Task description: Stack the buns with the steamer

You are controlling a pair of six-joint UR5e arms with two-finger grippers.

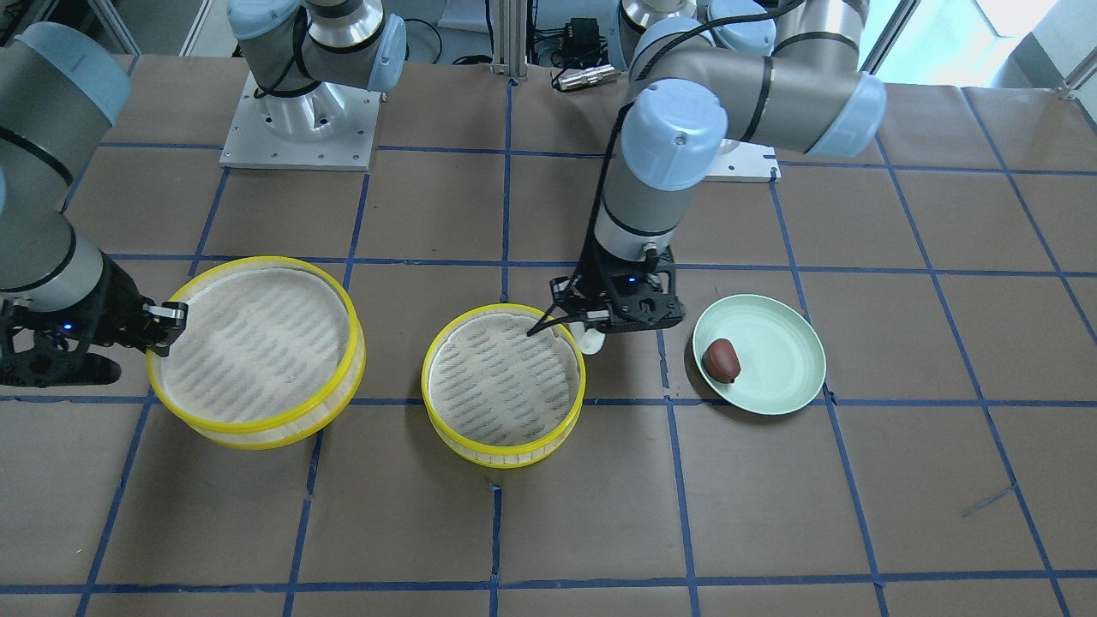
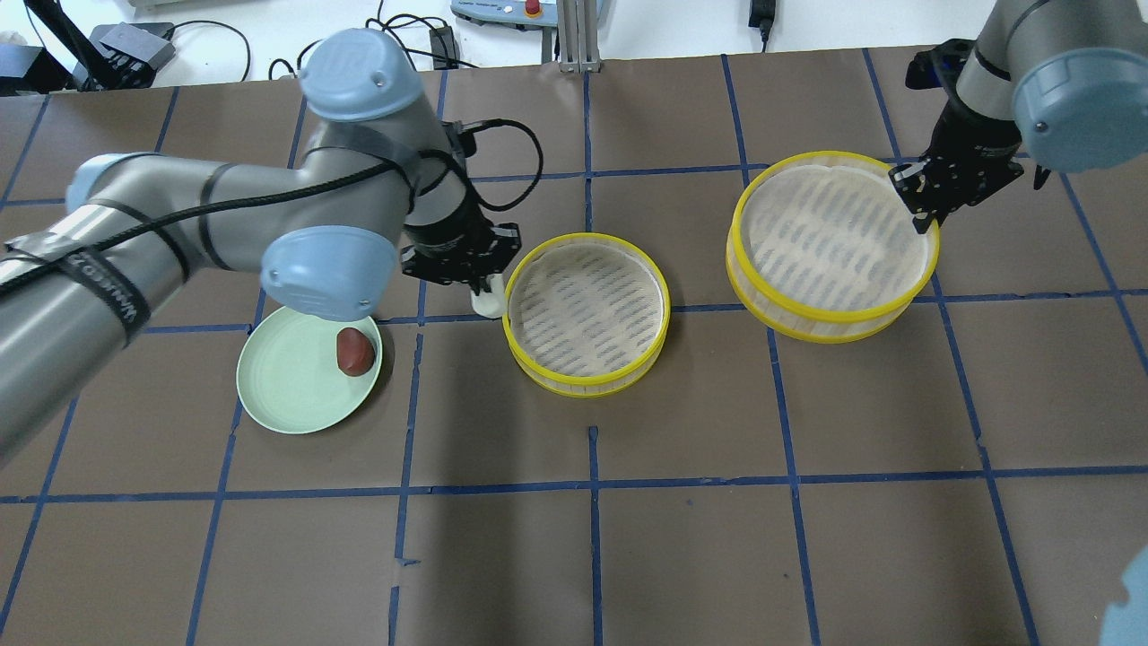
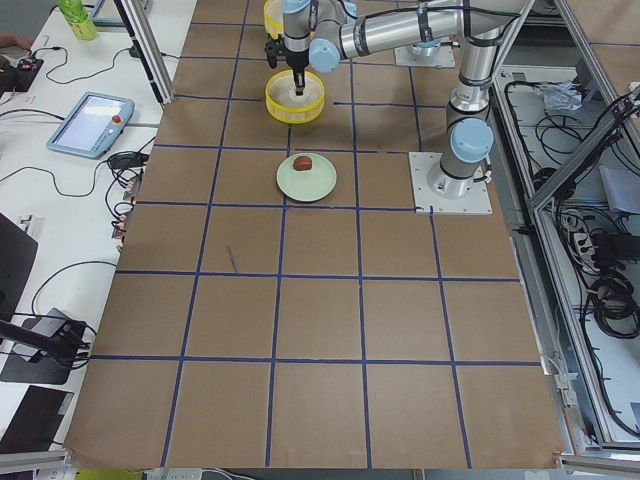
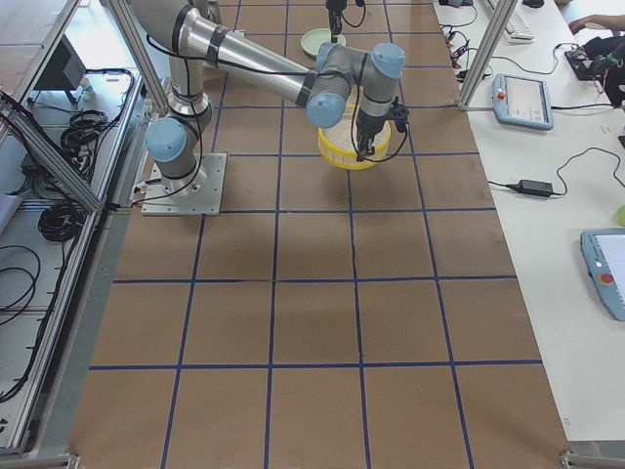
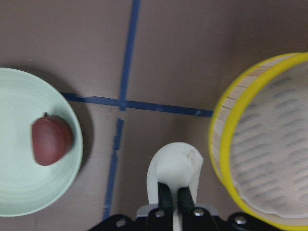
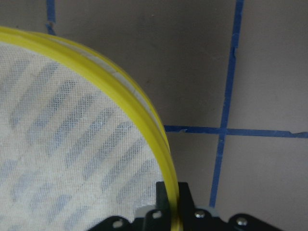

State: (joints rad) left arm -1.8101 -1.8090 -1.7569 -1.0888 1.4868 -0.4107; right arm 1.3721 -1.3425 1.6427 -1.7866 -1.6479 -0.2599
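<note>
Left gripper (image 5: 174,191), pointing down, pinches white bun (image 5: 176,162); right gripper (image 6: 172,198) clamps steamer rim (image 6: 138,114).

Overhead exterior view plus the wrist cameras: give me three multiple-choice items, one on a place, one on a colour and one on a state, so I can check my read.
1. The dark reddish-brown oval bun lies: A inside a blue bowl; B on the pale green round plate; C on a white cloth.
2. The rim of the larger round mesh-floored steamer tray is: A yellow; B green; C blue.
3. The left hand is: A open and empty; B shut on the plate's rim; C shut on the white rounded bun.

1 B: it sits near the plate's edge.
2 A: the right hand grips that yellow rim.
3 C: the left wrist view shows it clamped on the bun, just outside the smaller yellow-rimmed steamer tray.
</note>
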